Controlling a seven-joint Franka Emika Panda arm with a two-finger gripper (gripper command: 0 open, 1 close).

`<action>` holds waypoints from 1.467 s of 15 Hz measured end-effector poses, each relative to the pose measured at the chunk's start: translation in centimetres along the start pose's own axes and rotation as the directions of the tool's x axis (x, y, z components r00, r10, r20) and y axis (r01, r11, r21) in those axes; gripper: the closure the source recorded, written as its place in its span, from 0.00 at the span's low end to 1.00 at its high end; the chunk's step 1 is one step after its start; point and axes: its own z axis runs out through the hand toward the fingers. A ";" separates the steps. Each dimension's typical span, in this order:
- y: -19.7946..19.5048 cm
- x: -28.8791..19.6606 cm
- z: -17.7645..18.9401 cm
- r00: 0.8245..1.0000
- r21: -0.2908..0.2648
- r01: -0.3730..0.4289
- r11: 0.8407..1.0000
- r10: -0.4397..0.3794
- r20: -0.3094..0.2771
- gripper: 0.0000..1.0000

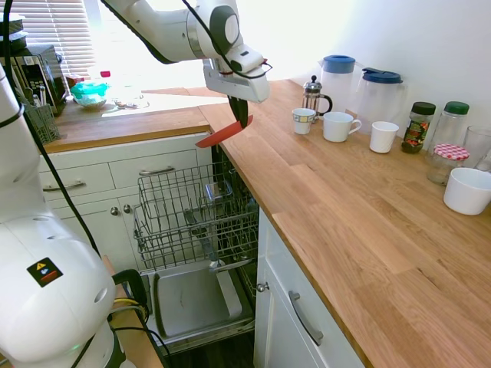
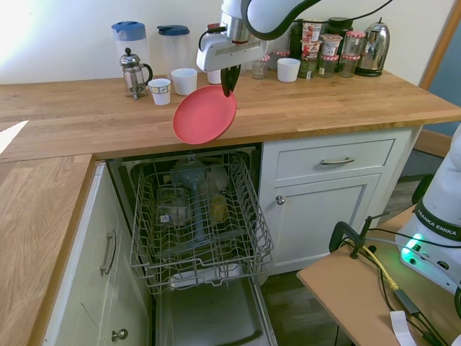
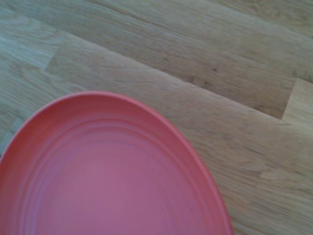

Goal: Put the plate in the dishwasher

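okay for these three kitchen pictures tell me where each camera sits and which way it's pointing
First exterior view: beside the arm's base, looking along the worktop; shows base, arm and end effector holding the plate edge-on.
Second exterior view: out in the room, facing the open dishwasher; shows the end effector gripping the plate.
Wrist view: on the wrist, looking down at the plate over wood; no robot parts.
All three share the plate.

Around me runs an L-shaped oak worktop (image 2: 338, 108) over white cabinet fronts (image 2: 338, 209) with metal handles — behind it, a plain pale wall (image 2: 65, 36). At the worktop's far end, a blinded window (image 1: 54, 23) pours in glaring daylight — below, dark flooring (image 2: 302, 310).
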 end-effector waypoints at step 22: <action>-11.3 -30.9 9.7 0.428 -0.481 0.659 0.579 -0.814 -0.393 1.00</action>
